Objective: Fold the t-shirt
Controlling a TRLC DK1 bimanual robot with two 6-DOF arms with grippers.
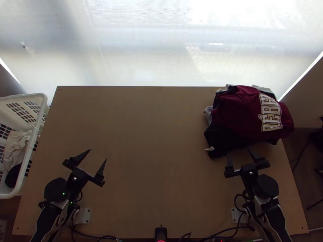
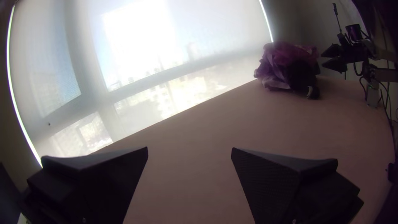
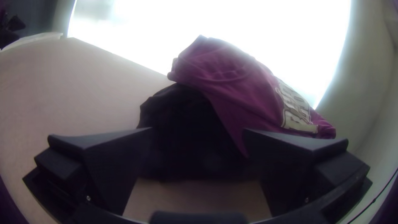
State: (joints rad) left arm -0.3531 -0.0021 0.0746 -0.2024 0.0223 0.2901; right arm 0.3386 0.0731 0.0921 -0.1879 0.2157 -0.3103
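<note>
- currently, right pincer [image 1: 238,150]: spread apart, by the near side of the black cloth [image 1: 222,140]
- left pincer [image 1: 98,155]: likewise apart, above the worktop [image 1: 153,141], near left
- maroon shirt [image 1: 238,111], pale lettering, bunched atop the black cloth, far right
- white basket [image 1: 31,147] left of the worktop, pale cloth [image 1: 15,150] inside

Top view: the left edge cuts off the white basket [image 1: 43,103], and the maroon garment [image 1: 238,109] partly hides the black cloth [image 1: 222,139], full outline indeterminable; left wrist view: distant buildings [image 2: 166,97] appear blurred.
</note>
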